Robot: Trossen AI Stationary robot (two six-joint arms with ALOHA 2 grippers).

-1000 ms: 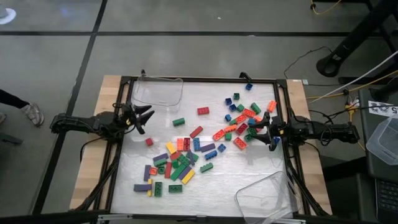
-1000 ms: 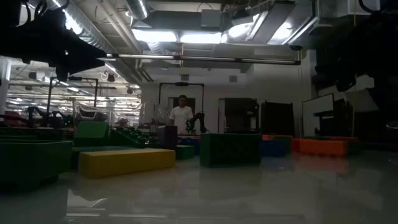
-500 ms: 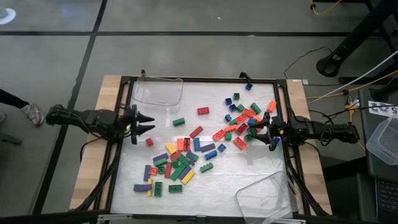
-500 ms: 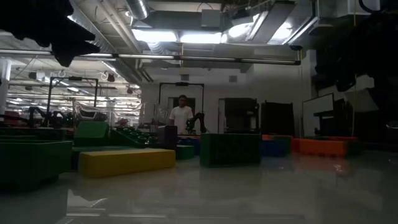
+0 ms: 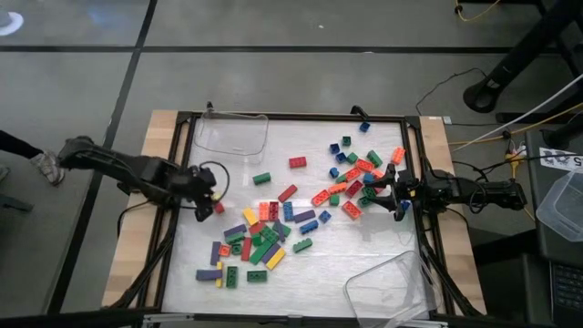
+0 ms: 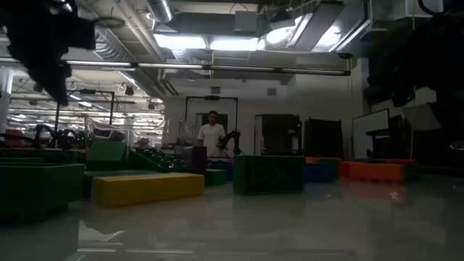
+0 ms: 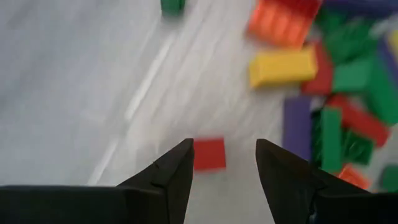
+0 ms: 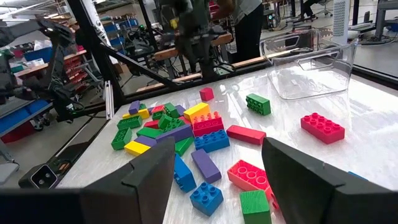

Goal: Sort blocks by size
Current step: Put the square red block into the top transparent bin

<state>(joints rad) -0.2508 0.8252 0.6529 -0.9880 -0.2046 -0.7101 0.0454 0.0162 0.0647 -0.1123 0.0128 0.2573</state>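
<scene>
We've got the left gripper (image 5: pixel 208 194) at the left side of the worktop (image 5: pixel 273 146), fingers spread and still above a small red block (image 7: pixel 209 154) that sits alone, just clear of the main pile. Fingers aren't touching it yet as far as we can tell.

The rest of the blocks (image 5: pixel 260 239) sit in two groups: one cluster low and centre-left, another (image 5: pixel 360 173) toward the right edge by the right gripper (image 5: pixel 398 193), which waits there with fingers spread and nothing between them. Clear trays sit at the far-left corner (image 5: pixel 232 135) and the near-right corner (image 5: pixel 387 287); both look empty.

Handling call: the block is hard, light plastic and won't deform. Smooth flat sides, so it'll likely skid on the glossy worktop if one finger lands first. We'd centre the fingers on the two opposite flat side faces, low down, not on the studs. Being short, it should go with the cubes.
</scene>
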